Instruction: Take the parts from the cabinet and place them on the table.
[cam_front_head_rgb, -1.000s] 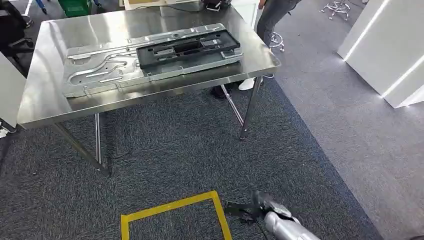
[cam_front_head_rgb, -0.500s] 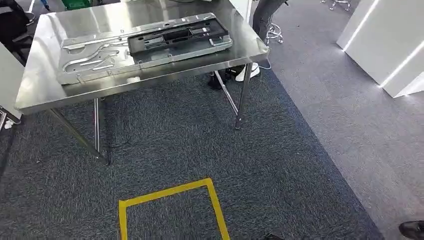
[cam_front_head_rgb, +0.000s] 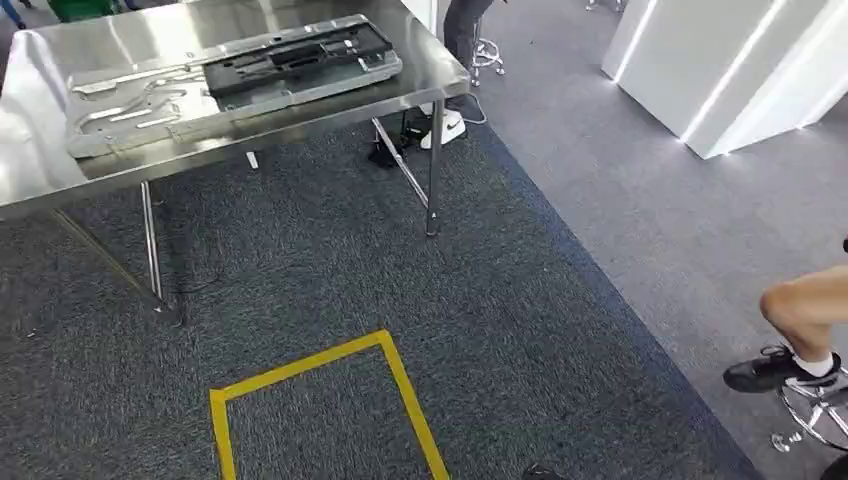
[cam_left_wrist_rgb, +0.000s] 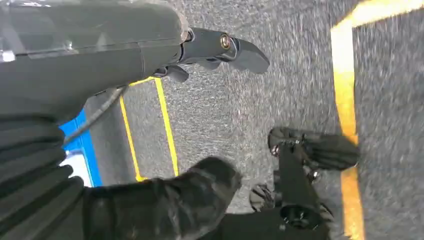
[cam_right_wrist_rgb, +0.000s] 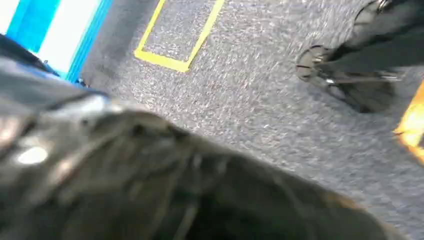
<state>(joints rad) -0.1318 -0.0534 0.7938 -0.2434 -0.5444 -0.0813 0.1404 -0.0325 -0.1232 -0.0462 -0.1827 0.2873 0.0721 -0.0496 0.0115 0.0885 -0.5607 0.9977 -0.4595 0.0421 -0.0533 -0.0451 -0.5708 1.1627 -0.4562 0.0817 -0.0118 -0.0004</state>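
While both arms hang at the robot's sides, the steel table carries the parts: a grey panel flat along its front edge, probably so it rests steady, and a black tray stacked on the panel's right end near the right corner. The left hand holds nothing, fingers apart over the carpet; the right hand is too blurred to tell its fingers. A person's leg sits at right.
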